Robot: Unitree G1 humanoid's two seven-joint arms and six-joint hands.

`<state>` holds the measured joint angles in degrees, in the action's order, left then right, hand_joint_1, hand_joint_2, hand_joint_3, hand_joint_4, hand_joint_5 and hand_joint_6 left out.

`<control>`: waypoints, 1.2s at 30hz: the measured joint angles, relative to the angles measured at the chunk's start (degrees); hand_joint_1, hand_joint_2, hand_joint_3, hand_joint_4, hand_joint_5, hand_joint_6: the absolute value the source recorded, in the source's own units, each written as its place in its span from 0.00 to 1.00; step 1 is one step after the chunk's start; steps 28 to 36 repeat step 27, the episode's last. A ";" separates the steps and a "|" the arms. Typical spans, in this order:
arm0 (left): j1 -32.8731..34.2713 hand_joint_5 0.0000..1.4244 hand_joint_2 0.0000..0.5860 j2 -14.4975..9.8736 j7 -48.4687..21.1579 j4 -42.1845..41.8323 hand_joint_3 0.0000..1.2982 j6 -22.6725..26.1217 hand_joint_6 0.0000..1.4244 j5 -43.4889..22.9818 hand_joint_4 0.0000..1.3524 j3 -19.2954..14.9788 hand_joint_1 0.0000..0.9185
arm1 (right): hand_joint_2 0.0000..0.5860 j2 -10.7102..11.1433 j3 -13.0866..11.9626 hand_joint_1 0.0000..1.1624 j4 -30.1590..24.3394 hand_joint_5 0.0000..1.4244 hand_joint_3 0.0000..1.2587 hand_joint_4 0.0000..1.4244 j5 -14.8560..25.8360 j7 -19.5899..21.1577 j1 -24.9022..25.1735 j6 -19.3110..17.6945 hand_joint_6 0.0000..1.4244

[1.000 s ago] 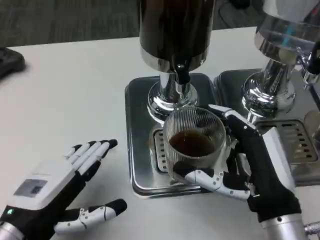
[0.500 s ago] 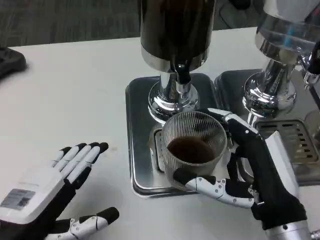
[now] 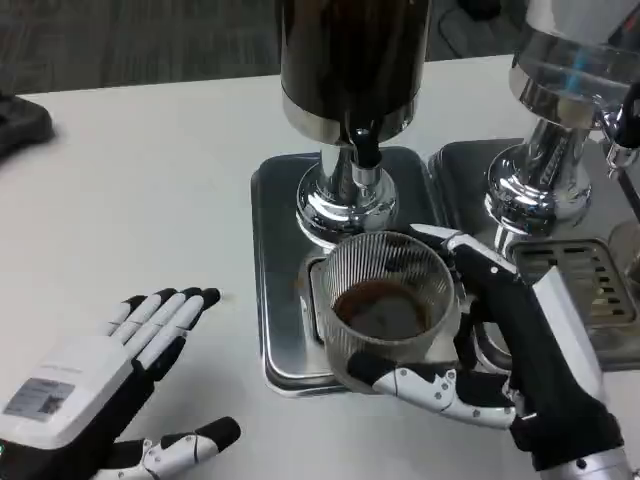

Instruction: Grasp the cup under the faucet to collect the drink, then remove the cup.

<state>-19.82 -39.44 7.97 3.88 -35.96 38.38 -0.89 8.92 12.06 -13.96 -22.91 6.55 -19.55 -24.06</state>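
right now the right hand [image 3: 520, 375] grips the ribbed glass cup [image 3: 388, 305] at centre-right of the frame: its thumb wraps the cup's near, lower wall and the other fingers [image 3: 470, 255] curl round the far right side. cup is upright, part full of dark drink [image 3: 382, 308], and sits over the steel drip tray [image 3: 275, 280] just in front of the dispenser's chrome base [image 3: 345, 205]. can't tell if the cup bottom touches the tray or is lifted. the black faucet spout [image 3: 365, 148] is above and a bit behind the cup's far rim, w/ a gap between them. the dark dispenser tank [image 3: 352, 55] fills top centre.

left hand [image 3: 95, 390] is at lower left of the frame, palm down near the white counter [image 3: 130, 190], fingers spread apart and straight, thumb out to the side, holding nothing. well apart from the tray.

2nd dispenser [image 3: 570, 110] w/ a clear tank at upper right, on its own tray w/ a slotted grate [image 3: 580, 275] just right of the right hand. dark object [image 3: 20, 120] at the left edge, too cropped to id.
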 measured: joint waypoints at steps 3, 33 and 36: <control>-0.04 0.00 0.31 0.00 0.00 0.00 0.00 0.01 0.00 0.00 0.00 0.00 0.00 | 0.27 -0.14 0.01 0.81 -0.02 0.65 0.44 0.45 0.01 0.00 -0.53 0.00 0.93; -0.25 0.00 0.31 0.03 -0.15 -0.03 0.00 0.46 0.00 -0.41 0.00 0.01 0.00 | 0.27 -0.39 -0.37 0.81 -1.49 0.65 0.45 0.45 0.83 -1.57 -0.78 0.00 0.94; -0.25 0.00 0.31 0.03 -0.15 -0.03 0.00 0.46 0.00 -0.41 0.00 0.01 0.00 | 0.27 -0.39 -0.37 0.81 -1.49 0.65 0.45 0.45 0.83 -1.57 -0.78 0.00 0.94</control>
